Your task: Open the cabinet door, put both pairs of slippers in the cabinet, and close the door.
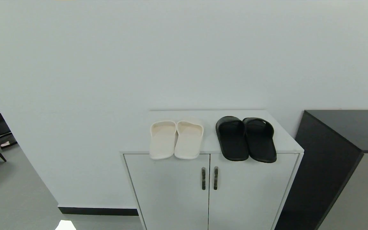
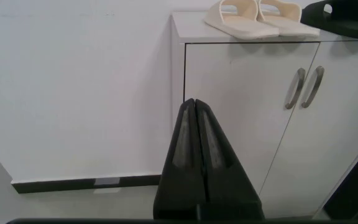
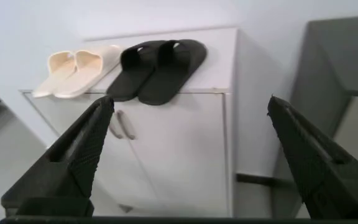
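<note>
White wall [image 1: 107,64] | black cabinet [image 1: 324,166] right of white cabinet [image 1: 171,191], doors [image 1: 251,198] closed | left tool [image 2: 195,102] pinched, right tool [image 3: 190,102] wide

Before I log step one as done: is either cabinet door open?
No, both cabinet doors sit shut and flush, handles side by side, cream slippers and black slippers on top.
</note>
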`<state>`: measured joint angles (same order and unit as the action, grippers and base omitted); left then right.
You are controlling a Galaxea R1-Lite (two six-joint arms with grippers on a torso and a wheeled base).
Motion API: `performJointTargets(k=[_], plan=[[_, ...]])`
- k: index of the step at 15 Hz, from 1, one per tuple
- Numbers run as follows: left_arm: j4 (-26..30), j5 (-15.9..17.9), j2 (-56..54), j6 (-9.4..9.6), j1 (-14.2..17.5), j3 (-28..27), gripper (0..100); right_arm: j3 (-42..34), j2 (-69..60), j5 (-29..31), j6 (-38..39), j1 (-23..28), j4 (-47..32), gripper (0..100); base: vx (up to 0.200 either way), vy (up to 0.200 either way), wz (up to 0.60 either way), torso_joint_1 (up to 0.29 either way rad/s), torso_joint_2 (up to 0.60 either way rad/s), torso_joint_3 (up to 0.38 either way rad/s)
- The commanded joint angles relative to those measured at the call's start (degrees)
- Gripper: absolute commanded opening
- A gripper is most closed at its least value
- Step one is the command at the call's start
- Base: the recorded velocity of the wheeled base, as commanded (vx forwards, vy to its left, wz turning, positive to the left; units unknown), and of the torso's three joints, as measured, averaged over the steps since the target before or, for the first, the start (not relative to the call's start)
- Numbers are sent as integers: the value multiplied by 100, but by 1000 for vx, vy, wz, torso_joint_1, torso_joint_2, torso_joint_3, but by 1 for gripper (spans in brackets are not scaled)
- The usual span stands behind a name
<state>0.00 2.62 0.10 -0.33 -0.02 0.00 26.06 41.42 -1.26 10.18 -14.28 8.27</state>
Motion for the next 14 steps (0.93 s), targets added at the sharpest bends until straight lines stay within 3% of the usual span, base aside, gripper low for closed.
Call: performJointTargets(k=[1,2,4,8,14], plan=[[0,2,8,-2,-6,0,0,637,1412,1092,344,-1482,184,100,0,0,0,0,0,0],[0,2,8,-2,2,0,0,760,1808,1479,529,-1947,202,100,0,0,0,0,0,0],[0,2,8,-2,-6,0,0,997,2713,1857,714,-2334,571,100,0,0,0,0,0,0],[0,10,8,-11,2,0,0,1551,4251,2411,678,-2334,1503,100,0,0,0,0,0,0],[0,10,8,-11,2,0,0,2570,5394,2525,599,-2220,1529,100,0,0,0,0,0,0]])
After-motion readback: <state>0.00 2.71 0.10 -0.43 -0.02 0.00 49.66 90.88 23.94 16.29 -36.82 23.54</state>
